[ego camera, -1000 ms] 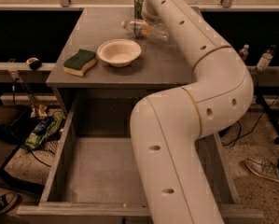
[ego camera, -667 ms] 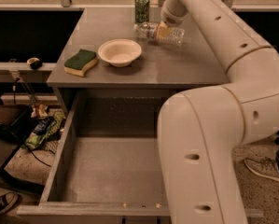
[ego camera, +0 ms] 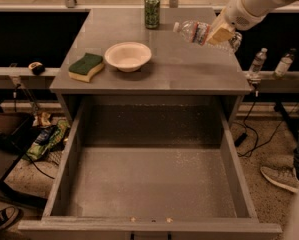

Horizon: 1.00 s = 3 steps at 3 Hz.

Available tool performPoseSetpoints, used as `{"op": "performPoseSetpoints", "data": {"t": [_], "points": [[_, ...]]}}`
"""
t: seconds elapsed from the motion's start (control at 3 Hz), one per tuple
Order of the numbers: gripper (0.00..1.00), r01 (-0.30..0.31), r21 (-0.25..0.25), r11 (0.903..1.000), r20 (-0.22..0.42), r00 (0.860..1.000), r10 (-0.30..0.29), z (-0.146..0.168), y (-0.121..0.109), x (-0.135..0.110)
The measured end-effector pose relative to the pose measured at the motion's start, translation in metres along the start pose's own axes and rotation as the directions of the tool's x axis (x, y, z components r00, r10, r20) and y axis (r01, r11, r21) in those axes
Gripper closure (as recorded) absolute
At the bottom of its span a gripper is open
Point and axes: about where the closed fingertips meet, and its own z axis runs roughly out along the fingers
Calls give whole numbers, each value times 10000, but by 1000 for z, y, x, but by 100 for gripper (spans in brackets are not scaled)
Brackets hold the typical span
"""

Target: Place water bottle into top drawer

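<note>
**Water bottle held sideways over the tabletop, drawer open below**

The water bottle [ego camera: 195, 31] is clear, ribbed plastic with a white cap and a band of red, white and dark label around its middle. It lies almost level. Its long axis runs left to right across the view, with the cap pointing left toward the green drink can [ego camera: 152, 11] and the base toward the right edge. The cap end sits a little higher in the view than the base.

The gripper [ego camera: 220, 33] comes in from the upper right on a white arm [ego camera: 254, 1]. Its jaws pinch the bottle just right of the label, and a tan pad covers part of the clear body. The bottle hangs over the right rear part of the grey tabletop [ego camera: 189, 71], apparently clear of its surface.

A white bowl [ego camera: 128, 55] stands near the middle of the tabletop. A green and yellow sponge [ego camera: 86, 66] lies just left of it, and the can stands upright at the rear edge.

The top drawer [ego camera: 69, 164] is pulled out in front of the tabletop, showing its speckled grey floor. The bottle is well apart from it, not inside.
</note>
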Motion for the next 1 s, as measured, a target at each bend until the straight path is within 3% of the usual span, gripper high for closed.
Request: {"op": "performPoseSetpoints", "data": {"t": [0.33,0.67,1.0], "points": [[100,-331,-8,9995,21,9994,331,-63,43,37],[100,-406,-1374,9897,120,9990,427,-51,120,55],[100,-260,-2251,9740,639,9971,414,-49,190,47]]}}
